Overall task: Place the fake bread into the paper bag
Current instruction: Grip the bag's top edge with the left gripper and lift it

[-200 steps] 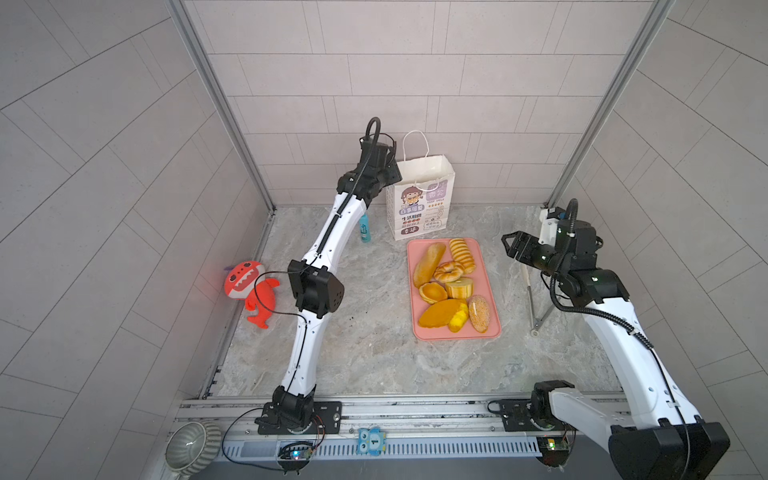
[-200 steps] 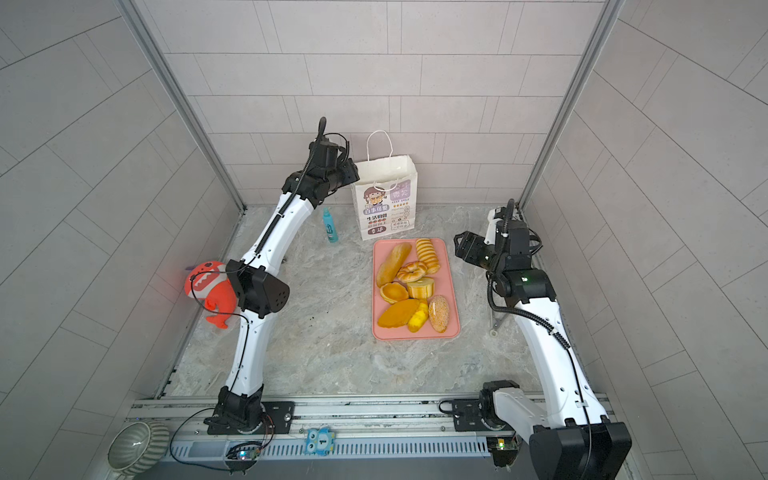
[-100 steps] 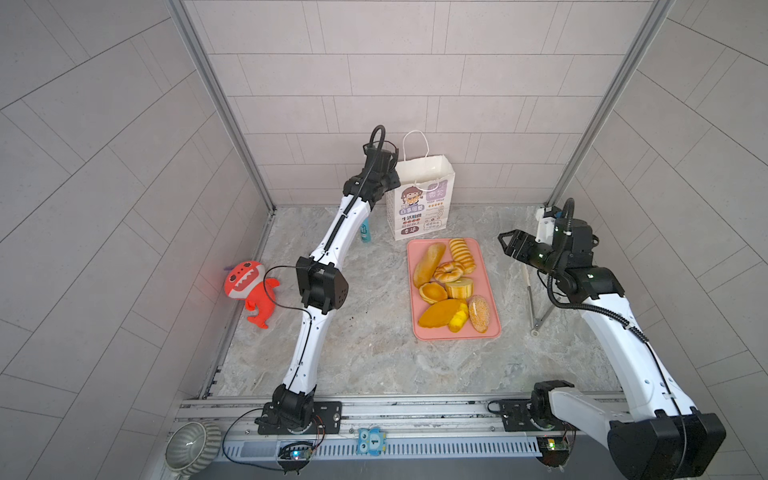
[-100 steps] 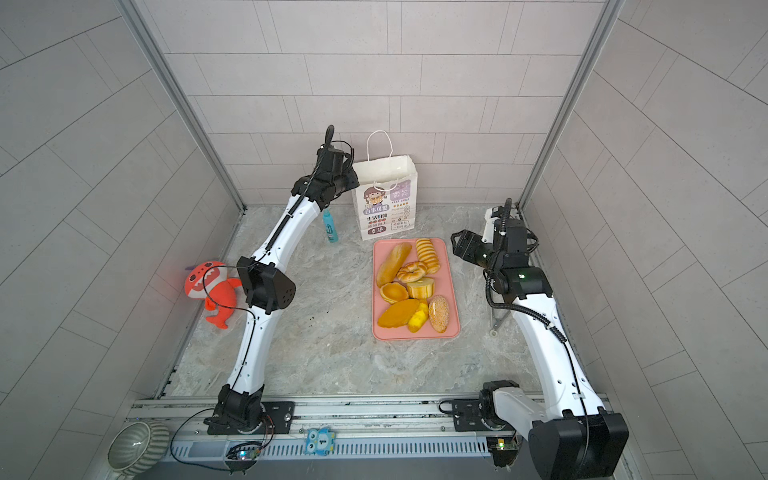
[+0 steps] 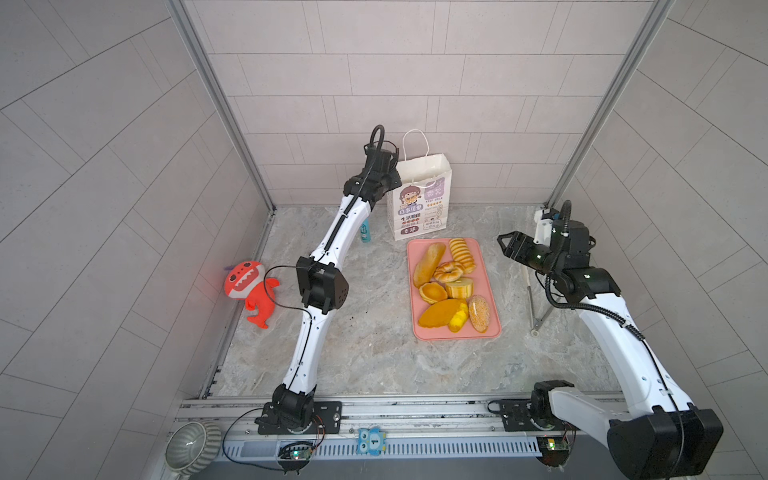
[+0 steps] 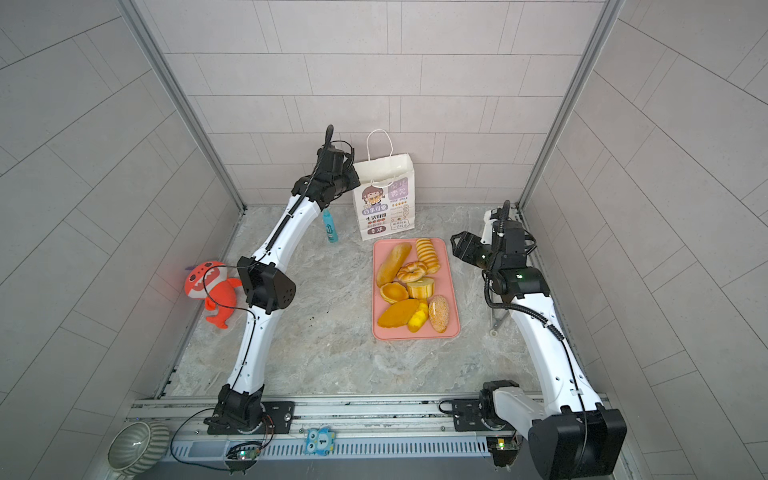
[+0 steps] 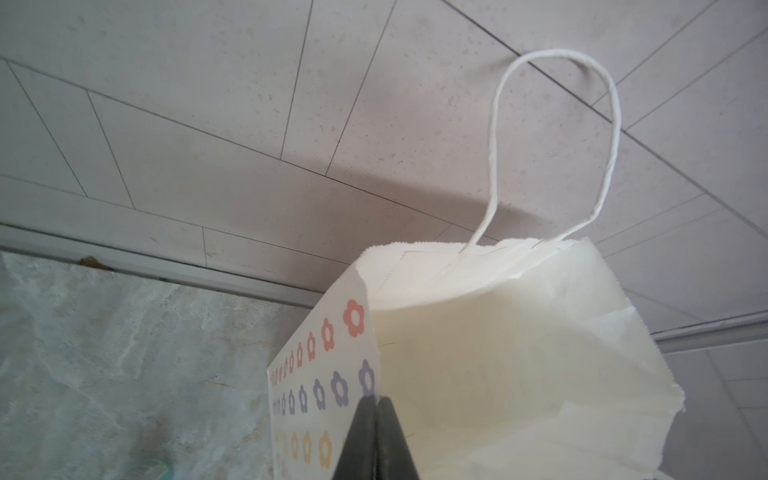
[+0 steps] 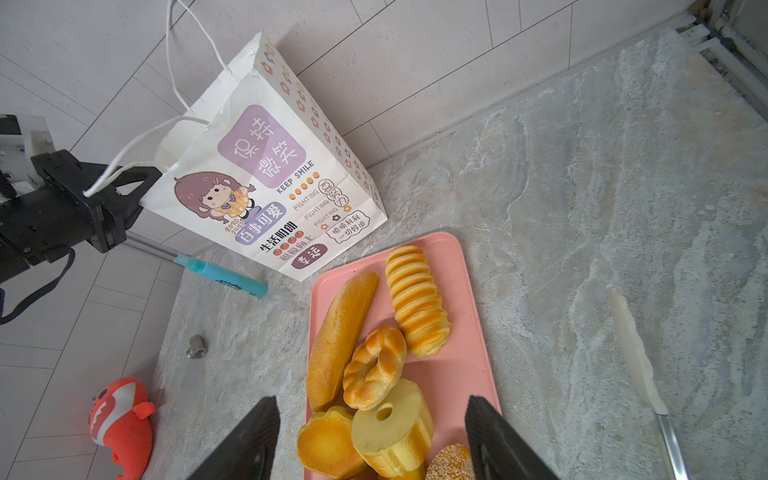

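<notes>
The paper bag (image 5: 419,199) (image 6: 384,203) stands upright and open against the back wall, showing a cartoon girl print. My left gripper (image 5: 395,174) (image 7: 376,401) is shut on the bag's top left rim, one finger inside the bag (image 7: 478,353) and one outside. Several pieces of fake bread (image 5: 451,286) (image 6: 411,286) lie on a pink tray (image 5: 432,333) in front of the bag. My right gripper (image 5: 502,246) (image 8: 372,400) hangs open just right of the tray, pointing at the bread (image 8: 374,365), and holds nothing.
A blue bottle (image 5: 365,232) stands left of the bag. A red shark plush (image 5: 249,291) lies by the left wall. A knife (image 8: 636,357) lies right of the tray, under my right arm. A small metal piece (image 8: 195,347) sits left of the tray.
My left gripper has reached the bag's rim and closed on it. My right gripper has edged slightly toward the tray and stays open.
</notes>
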{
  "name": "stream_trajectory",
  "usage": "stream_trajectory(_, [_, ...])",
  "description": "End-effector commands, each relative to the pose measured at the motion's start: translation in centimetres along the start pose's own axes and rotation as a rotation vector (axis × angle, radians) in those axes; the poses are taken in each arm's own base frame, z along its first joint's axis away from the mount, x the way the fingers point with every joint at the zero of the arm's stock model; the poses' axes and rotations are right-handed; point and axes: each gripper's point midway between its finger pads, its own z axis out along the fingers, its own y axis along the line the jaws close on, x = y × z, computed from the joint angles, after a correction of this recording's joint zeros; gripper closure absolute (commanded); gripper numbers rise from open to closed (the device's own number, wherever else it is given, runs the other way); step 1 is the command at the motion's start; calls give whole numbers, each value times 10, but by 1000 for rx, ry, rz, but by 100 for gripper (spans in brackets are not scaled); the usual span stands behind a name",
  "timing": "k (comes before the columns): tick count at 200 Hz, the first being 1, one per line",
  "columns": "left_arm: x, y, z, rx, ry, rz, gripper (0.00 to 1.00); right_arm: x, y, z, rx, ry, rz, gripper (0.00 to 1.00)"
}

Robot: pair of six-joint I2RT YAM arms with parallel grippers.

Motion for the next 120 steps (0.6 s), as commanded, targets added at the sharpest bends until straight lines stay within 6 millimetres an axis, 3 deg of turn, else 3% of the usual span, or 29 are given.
stream_trajectory(1, [-9,-8,-7,44,-18,-33,100,3,0,1,-4,3,11,29])
stream_trajectory(50, [-18,-17,-20,95,-44,-81,100,5,-2,-2,3,3,2,30])
stream_trajectory(120, [-50,-44,-60,225,-117,-132,100,9,-5,-4,12,4,8,33])
